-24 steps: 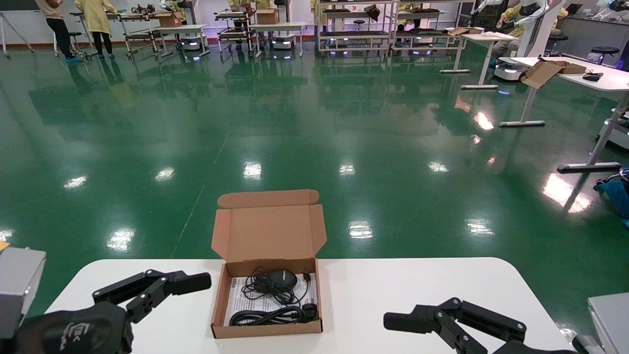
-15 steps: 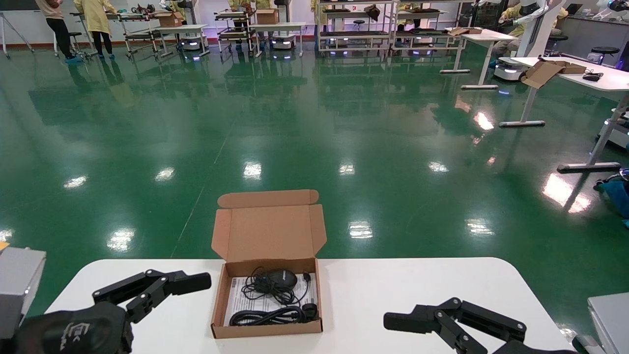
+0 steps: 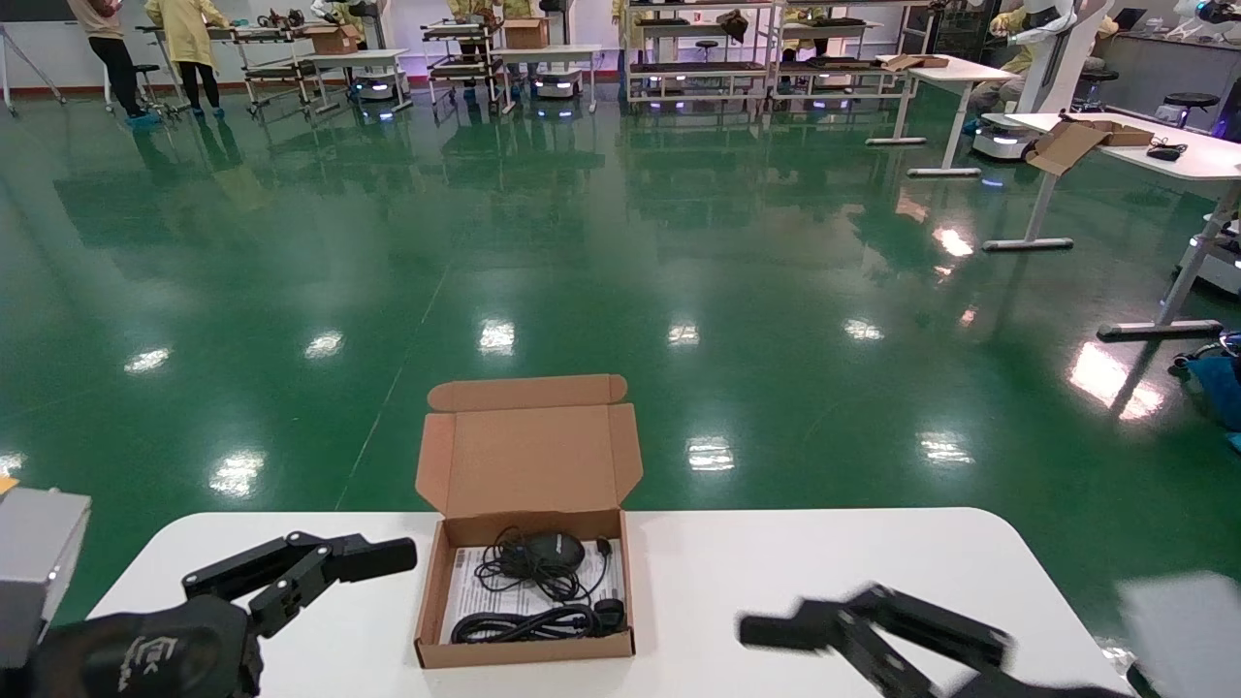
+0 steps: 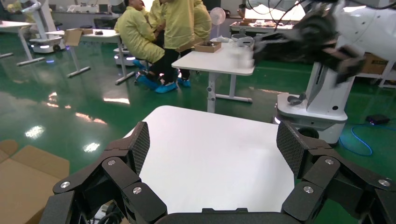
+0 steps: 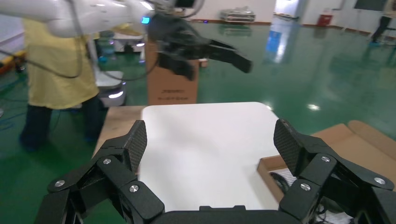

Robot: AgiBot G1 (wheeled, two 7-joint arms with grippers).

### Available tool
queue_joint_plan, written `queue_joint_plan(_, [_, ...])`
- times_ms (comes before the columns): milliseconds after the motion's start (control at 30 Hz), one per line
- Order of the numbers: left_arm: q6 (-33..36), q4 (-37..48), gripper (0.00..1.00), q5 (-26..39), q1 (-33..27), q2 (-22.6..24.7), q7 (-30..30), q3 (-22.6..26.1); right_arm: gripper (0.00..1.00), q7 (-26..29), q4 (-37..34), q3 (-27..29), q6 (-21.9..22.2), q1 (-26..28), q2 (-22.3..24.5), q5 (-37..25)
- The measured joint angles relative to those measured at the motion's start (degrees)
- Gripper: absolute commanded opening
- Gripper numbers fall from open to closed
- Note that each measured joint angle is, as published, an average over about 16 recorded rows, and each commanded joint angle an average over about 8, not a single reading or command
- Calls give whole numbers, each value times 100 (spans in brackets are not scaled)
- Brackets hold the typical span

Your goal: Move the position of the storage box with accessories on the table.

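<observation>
The storage box [image 3: 526,603] sat open on the white desk [image 3: 795,572] at its far edge, holding a black mouse [image 3: 553,551], coiled cable [image 3: 528,623] and printed sheet [image 3: 475,582]. The left gripper [image 3: 320,567] hovered just left of it, the right gripper [image 3: 824,630] farther right. Both stood wide open, holding nothing.

Storage box [image 3: 528,543]: brown corrugated cardboard, matt, raw cut edges. Inside: mouse [image 3: 555,551] in black plastic with a slight sheen, coiled cable [image 3: 528,623] black and rubbery-looking, printed sheet [image 3: 485,582] white paper. Table [image 3: 795,572] smooth white, low sheen. My left gripper [image 3: 320,565] and right gripper [image 3: 834,630]: matt black plastic links, metal screws; finger pads [image 4: 140,144] finely textured, rubber-like. Floor [image 3: 620,252] glossy green, mirror-like reflections.
</observation>
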Motion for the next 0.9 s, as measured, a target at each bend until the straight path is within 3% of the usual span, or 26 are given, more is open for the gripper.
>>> queue_joint_plan(233, [0,0,100,0,0,0,0,0,100,-67,-1118,-503,447,942,-1058,-836])
queue_joint_plan(433, [0,0,100,0,0,0,0,0,100,-327,-2721,-926,916,1860,-2153,-1547])
queue_joint_plan(567, [0,0,100,0,0,0,0,0,100,-570,-3876,-1118,1450,2311,-2813,-1905])
queue_joint_plan(733, [0,0,100,0,0,0,0,0,100,-769,-4948,-1286,2238,2592,-3401,-2138])
queue_joint_plan(900, [0,0,100,0,0,0,0,0,100,-731,-5465,-1459,3013,2586,-3719,-2153])
